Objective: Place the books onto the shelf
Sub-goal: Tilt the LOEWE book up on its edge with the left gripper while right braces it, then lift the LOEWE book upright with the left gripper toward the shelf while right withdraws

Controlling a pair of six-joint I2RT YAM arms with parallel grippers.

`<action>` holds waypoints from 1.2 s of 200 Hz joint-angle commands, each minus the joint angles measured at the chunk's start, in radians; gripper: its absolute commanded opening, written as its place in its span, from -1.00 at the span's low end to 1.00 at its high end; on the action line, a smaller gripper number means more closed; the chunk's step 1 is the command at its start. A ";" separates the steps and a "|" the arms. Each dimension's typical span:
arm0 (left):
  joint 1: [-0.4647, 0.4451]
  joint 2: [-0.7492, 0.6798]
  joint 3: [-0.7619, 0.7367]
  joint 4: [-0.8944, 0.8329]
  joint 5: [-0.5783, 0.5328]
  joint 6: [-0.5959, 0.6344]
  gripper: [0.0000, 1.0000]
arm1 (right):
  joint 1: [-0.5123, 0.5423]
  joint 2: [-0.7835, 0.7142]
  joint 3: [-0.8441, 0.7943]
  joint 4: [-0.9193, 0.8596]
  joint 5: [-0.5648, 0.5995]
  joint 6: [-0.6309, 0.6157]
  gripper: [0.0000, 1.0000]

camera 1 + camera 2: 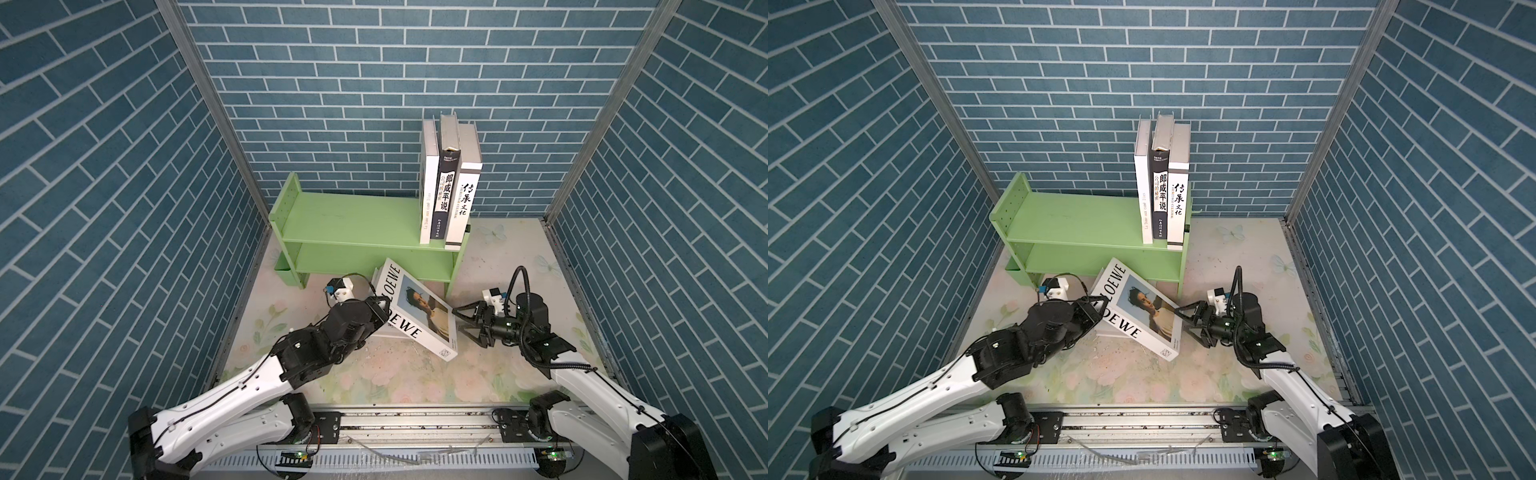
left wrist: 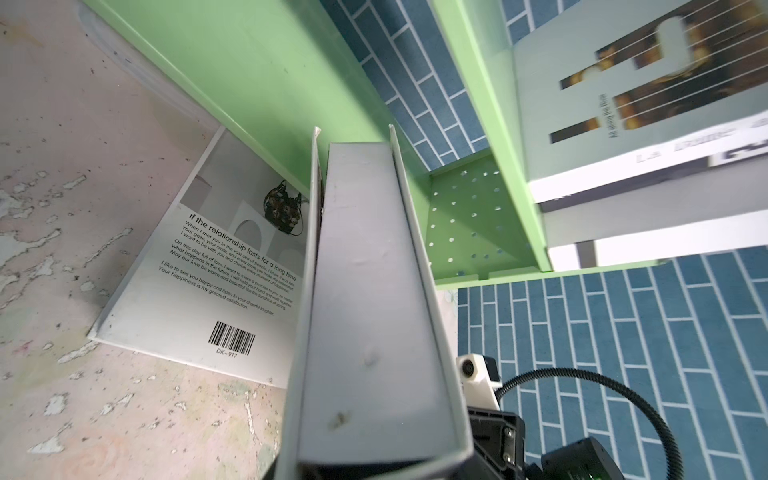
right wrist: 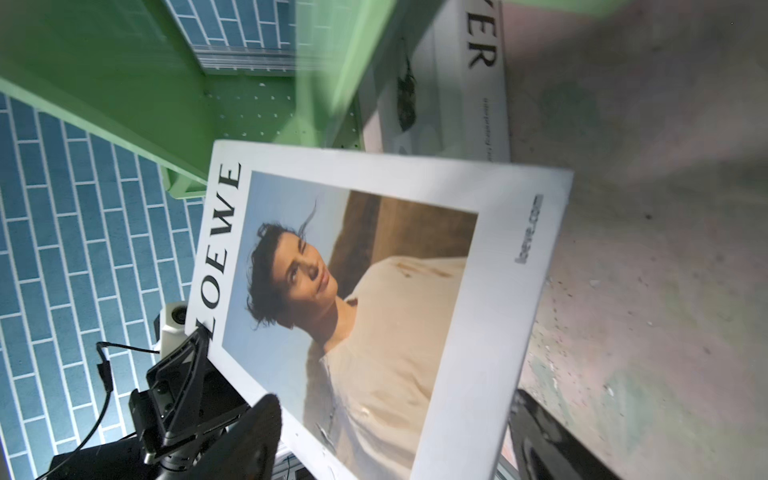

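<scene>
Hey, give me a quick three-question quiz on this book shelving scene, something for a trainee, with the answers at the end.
1. True or false: three upright books stand at the right end of the green shelf's top board.
2. Which jaws are clamped on the tilted LOEWE book? A) left jaws B) right jaws C) neither
3. Fill in: the right jaws stand ___ beside the LOEWE book's right edge.

Key: 1 true; 2 A; 3 open.
</scene>
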 commanded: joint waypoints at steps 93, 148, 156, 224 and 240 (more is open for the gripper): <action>-0.007 0.072 0.893 -0.811 -0.126 0.474 -0.42 | -0.009 0.080 0.336 -0.147 -0.001 -0.105 0.75; -0.008 0.196 1.059 -0.401 -0.215 1.146 -0.41 | -0.011 0.088 0.437 -0.260 0.037 -0.174 0.75; -0.007 0.218 1.058 -0.334 -0.232 1.218 -0.40 | -0.011 0.085 0.436 -0.267 0.048 -0.174 0.75; 0.040 0.334 0.893 0.246 -0.312 1.530 -0.40 | -0.012 0.062 0.442 -0.325 0.148 -0.174 0.75; 0.096 0.388 0.919 0.226 -0.252 1.468 -0.40 | -0.012 0.066 0.453 -0.336 0.162 -0.174 0.75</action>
